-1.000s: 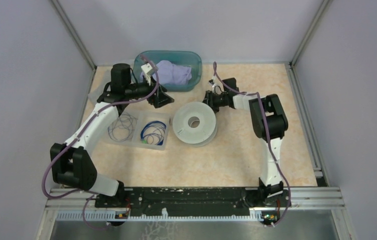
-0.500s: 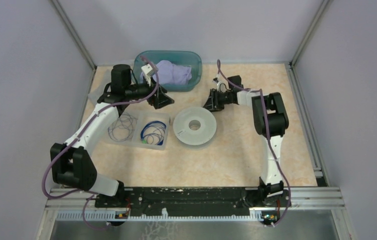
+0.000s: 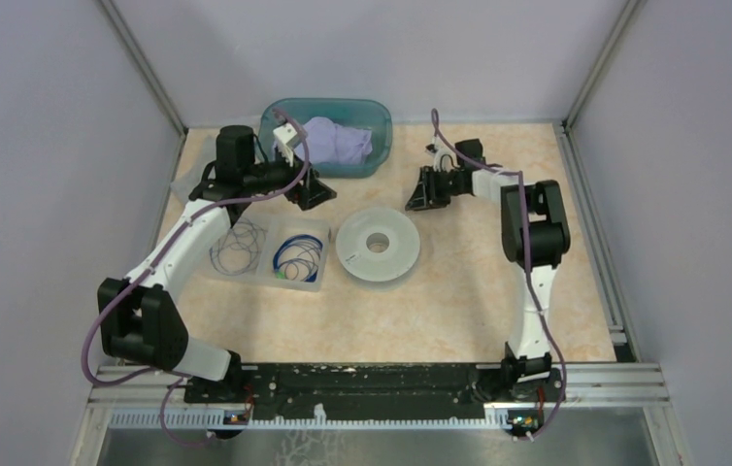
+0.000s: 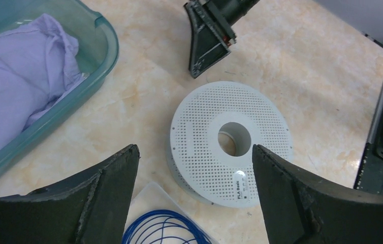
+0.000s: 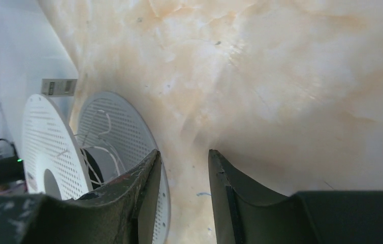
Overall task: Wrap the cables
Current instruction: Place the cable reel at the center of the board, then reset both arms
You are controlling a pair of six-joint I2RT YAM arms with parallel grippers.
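A white perforated spool (image 3: 378, 245) lies flat mid-table; in the right wrist view (image 5: 52, 147) thin whitish cable (image 5: 103, 152) shows wound loosely between its flanges. Blue cable coils (image 3: 299, 254) and a thinner coil (image 3: 237, 246) lie in a clear tray (image 3: 321, 282) left of the spool. My left gripper (image 3: 312, 191) is wide open and empty, hovering above the tray's far end; its view shows the spool (image 4: 230, 137) and the blue coil (image 4: 161, 226). My right gripper (image 3: 423, 191) is open and empty, just beyond the spool's far right rim.
A teal bin (image 3: 378, 116) holding purple cloth (image 3: 335, 139) stands at the back, close behind the left gripper. Aluminium frame rails run along both table sides. The right gripper shows in the left wrist view (image 4: 210, 35).
The spool was tipped up slightly at the right gripper a second ago and now lies flat. The right gripper has drawn back to the right. The left arm has not moved.
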